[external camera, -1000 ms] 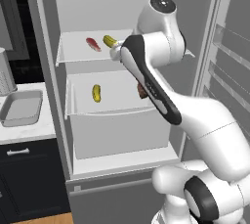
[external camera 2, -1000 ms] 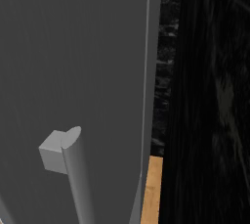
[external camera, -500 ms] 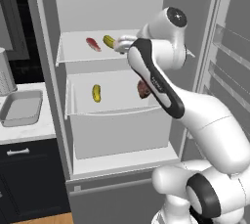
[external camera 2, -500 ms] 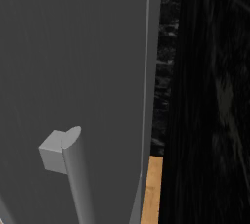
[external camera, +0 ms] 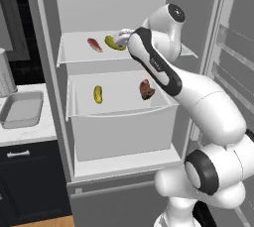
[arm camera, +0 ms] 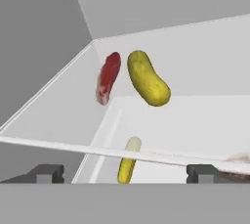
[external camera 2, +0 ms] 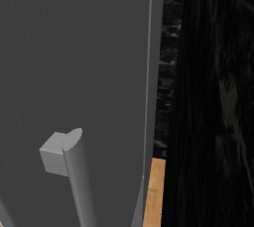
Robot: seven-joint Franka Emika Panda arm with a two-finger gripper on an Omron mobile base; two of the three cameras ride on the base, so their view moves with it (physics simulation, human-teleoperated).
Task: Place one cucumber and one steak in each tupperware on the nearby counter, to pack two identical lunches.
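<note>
On the fridge's upper shelf lie a yellow-green cucumber (external camera: pixel 114 42) (arm camera: pixel 148 78) and a slim red steak (external camera: pixel 94 44) (arm camera: pixel 108 77) side by side. My gripper (external camera: pixel 120 38) (arm camera: pixel 124 174) hovers just right of that cucumber, open, with nothing between its fingertips (arm camera: pixel 46 173). In the drawer below lie a second cucumber (external camera: pixel 98 94) (arm camera: pixel 128 159) and a darker steak (external camera: pixel 146 88). One light-grey tupperware (external camera: pixel 22 110) sits on the white counter (external camera: pixel 30 134) to the left of the fridge.
The open fridge door (external camera: pixel 238 57) stands at the right, close to my arm. The glass shelf's front edge (arm camera: pixel 97 147) crosses just ahead of the fingers. A fridge door handle (external camera 2: pixel 74 171) is seen close up in the right base view. A metal canister (external camera: pixel 4 75) stands behind the tray.
The arm has raised its elbow and lifted the hand slightly, bringing the open gripper up to the upper shelf beside the cucumber. The food has not moved.
</note>
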